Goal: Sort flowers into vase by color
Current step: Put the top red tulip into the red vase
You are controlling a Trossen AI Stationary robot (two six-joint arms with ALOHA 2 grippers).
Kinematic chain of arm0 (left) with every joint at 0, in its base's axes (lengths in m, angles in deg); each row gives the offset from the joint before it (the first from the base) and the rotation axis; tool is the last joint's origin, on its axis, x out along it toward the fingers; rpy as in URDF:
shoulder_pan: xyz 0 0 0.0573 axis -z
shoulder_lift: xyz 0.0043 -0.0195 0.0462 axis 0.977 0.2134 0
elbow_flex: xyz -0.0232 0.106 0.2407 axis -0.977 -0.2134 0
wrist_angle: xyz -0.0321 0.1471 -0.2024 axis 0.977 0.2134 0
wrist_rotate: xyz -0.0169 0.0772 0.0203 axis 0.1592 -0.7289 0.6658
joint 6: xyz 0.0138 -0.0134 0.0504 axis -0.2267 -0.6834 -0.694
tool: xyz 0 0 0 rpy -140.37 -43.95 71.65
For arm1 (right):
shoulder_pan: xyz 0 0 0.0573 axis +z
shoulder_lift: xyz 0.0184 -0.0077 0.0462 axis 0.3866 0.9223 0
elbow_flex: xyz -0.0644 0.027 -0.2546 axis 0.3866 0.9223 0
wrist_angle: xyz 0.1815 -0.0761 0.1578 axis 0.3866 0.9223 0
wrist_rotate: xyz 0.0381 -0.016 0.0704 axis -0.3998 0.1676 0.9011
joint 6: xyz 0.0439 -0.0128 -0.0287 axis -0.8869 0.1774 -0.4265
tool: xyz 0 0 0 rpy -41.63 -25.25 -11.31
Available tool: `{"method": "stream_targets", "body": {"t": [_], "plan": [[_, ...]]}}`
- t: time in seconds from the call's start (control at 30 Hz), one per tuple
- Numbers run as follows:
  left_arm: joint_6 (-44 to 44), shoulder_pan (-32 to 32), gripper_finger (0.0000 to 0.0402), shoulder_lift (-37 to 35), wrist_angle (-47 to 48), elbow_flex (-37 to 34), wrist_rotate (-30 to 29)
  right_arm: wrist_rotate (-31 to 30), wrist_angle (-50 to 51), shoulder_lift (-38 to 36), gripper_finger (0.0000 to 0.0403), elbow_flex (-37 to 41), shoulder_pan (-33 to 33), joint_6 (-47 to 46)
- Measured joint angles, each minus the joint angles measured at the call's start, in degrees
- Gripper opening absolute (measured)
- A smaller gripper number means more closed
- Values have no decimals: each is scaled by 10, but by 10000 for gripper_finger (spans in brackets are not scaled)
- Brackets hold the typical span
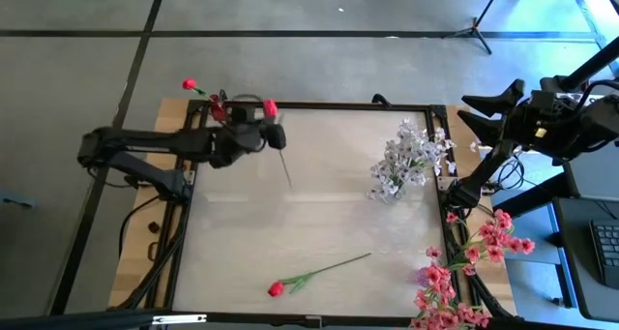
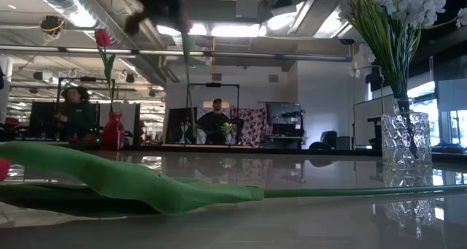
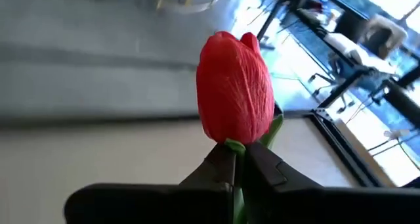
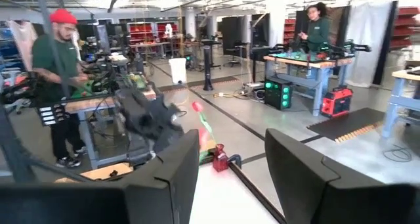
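High view: left gripper (image 1: 272, 125) near the table's far-left corner, clamped on a red-bud, green-stemmed flower (image 1: 270, 107); red vase (image 1: 219, 108) just beside.

Left wrist view: fingers (image 3: 216, 168) pinch right under the bud.

Should keep stem vertical, lower slowly into vase.

Right gripper (image 4: 230, 178) idle off-table, half open, empty.

tabletop (image 1: 319, 224): smooth, glossy, kinda mirror-like | clear vase (image 2: 397, 143): faceted cut glass | red bud (image 3: 235, 96): matte fabric, fine ribbing | fingers (image 3: 216, 175): matte black plastic
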Motion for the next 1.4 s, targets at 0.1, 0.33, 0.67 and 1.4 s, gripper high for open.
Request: {"method": "stream_targets", "body": {"t": [0.1, 0.33, 0.67, 1.4], "plan": [[-150, -4, 3, -13, 0, 41, -14, -20, 0, 0, 175, 0, 0, 0], [-327, -19, 1, -17, 0, 141, -43, -47, 0, 0, 175, 0, 0, -9], [-523, -97, 0, -21, -1, 290, -57, -72, 0, 0, 175, 0, 0, -14], [-470, -437, 0, 5, 33, 317, -22, -87, 0, 4, 175, 0, 0, -41]]}}
